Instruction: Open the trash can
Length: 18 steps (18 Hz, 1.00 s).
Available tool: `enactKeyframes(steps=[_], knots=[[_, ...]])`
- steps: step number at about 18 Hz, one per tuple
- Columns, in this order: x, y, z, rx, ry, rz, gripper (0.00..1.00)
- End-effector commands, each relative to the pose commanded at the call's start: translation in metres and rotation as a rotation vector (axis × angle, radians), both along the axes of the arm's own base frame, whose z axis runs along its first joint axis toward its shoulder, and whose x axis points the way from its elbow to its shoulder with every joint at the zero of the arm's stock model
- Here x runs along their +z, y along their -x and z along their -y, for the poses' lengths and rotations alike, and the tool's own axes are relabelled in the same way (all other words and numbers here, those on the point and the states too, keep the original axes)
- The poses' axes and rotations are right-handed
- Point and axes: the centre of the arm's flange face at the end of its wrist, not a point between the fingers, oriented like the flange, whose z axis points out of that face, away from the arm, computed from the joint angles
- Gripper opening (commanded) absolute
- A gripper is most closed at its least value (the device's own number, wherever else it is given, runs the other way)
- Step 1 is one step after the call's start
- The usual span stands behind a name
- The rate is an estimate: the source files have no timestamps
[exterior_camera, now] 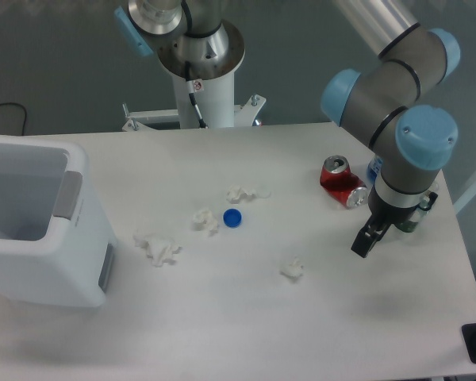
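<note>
- The gripper [363,243] was seen at the right of the table [246,317], hanging well above the surface; whether its fingers were apart or together could not be told, since they were viewed edge-on as one dark shape, and nothing was seen held in them
- Just beside it, a crushed red can [339,181] was lying on its side, and a clear bottle [412,217] with greenish contents was partly hidden behind the wrist
- Further out, toward the middle, a blue cap [232,217] and four crumpled paper scraps were scattered: one [292,268] nearest the gripper, one [243,193] above the cap, one [204,219] just left of the cap, one [158,248] nearer the bin
- The bin [44,225] was placed at the far left edge, well apart from the gripper, upright, with its top showing an open hollow [20,194]; no lid was seen across it
- The bin was judged to be stiff, smooth, fairly light plastic, liable to slide if pushed sideways, so a downward press was judged safer than a pinch
- The grey strip [67,194] on the top rim was judged the likely place to press; the grey slot [105,267] on the side offered no clear hold
- No brand, label or writing could be read on any object; the can's markings were too small to make out
</note>
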Motion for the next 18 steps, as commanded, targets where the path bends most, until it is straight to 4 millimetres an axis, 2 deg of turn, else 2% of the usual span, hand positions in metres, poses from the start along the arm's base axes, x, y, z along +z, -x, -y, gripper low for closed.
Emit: enactKeyframes(steps=[12, 18], knots=[[0.003, -0.004, 0.006, -0.028, 0.018, -0.005, 1.0], [0.017, -0.001, 0.008, -0.029, 0.006, -0.003, 1.0]])
